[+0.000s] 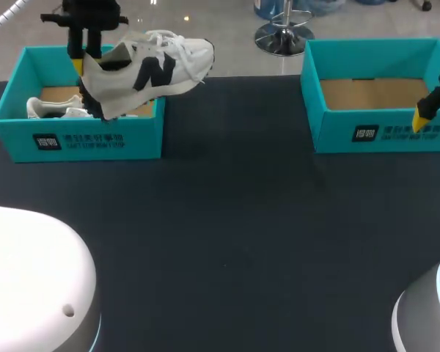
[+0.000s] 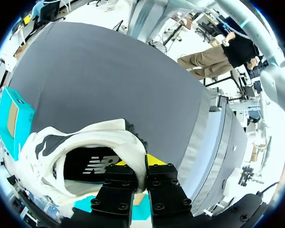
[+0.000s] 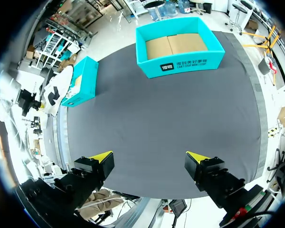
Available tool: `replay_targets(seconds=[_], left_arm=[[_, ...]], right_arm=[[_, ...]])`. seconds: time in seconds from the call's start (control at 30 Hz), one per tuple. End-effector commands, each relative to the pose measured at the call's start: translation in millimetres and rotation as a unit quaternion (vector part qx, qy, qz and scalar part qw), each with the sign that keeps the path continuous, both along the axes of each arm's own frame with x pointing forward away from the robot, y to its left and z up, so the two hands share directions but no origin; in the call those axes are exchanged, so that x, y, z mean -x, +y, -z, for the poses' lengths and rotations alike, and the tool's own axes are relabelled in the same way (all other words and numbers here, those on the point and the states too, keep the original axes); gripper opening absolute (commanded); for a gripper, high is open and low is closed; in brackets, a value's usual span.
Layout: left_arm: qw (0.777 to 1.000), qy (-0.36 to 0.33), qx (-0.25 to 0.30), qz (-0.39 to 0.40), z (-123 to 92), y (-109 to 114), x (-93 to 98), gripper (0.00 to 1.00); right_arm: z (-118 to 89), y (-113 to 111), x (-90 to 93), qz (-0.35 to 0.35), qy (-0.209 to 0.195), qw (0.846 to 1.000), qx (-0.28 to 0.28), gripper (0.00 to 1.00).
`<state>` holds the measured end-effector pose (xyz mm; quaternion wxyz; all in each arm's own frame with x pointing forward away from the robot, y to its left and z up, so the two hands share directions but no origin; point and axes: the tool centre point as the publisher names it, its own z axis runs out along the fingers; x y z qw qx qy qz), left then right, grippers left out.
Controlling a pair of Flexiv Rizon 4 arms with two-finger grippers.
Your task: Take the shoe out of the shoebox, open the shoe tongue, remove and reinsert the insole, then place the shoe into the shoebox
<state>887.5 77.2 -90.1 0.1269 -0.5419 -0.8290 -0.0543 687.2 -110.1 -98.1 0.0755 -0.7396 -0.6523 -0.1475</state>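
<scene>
White lace-up shoe with a dark side logo (image 1: 161, 70) hung in the air over the rear right part of the left teal cardboard shoebox (image 1: 95, 139), clear of its walls. Toe pointed toward the middle of the tabletop, sole tilted down at the heel end. Left end effector (image 1: 84, 62) had it by the heel. In the left wrist view the two yellow-tipped fingers (image 2: 154, 160) were pinched together on the heel collar, one inside the shoe opening, one outside, with the white padded rim squeezed between them. Shoe opening faced that camera, and the dark insole with pale print (image 2: 97, 166) sat inside.

Second white shoe (image 1: 51, 108) lay in the left shoebox near its left wall, on the brown cardboard floor.

Right teal cardboard shoebox (image 1: 374, 132) stood well apart at the far right of the dark grey tabletop (image 1: 242, 242), and only its brown floor showed inside.

Right end effector (image 1: 424, 119) sat at that box's front right corner in the head view. In the right wrist view its fingers (image 3: 100, 156) were spread wide, nothing between them, with the right shoebox (image 3: 180, 66) well ahead.
</scene>
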Motion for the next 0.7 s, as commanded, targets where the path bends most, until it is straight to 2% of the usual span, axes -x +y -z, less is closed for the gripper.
replay_targets(seconds=[0.03,0.13,0.37,0.53,0.7], left_arm=[[0.995,-0.028,0.038,0.082,-8,54,-20.5,0.0],[0.99,-0.034,0.043,0.127,-9,79,-35.3,0.0],[0.986,-0.039,0.038,0.16,-1,136,-83.5,0.0],[0.988,-0.041,0.03,0.144,5,173,-114.5,0.0],[0.993,-0.041,0.007,0.111,10,196,-140.1,0.0]], right_arm=[[-1,1,-3.3,-0.001,0.003,1.0,0.001,1.0],[-1,1,-3.3,-0.001,0.003,1.0,0.001,1.0],[-1,1,-3.3,-0.001,0.003,1.0,0.001,1.0],[-1,1,-3.3,-0.001,0.003,1.0,0.001,1.0],[-1,1,-3.3,-0.001,0.003,1.0,0.001,1.0]])
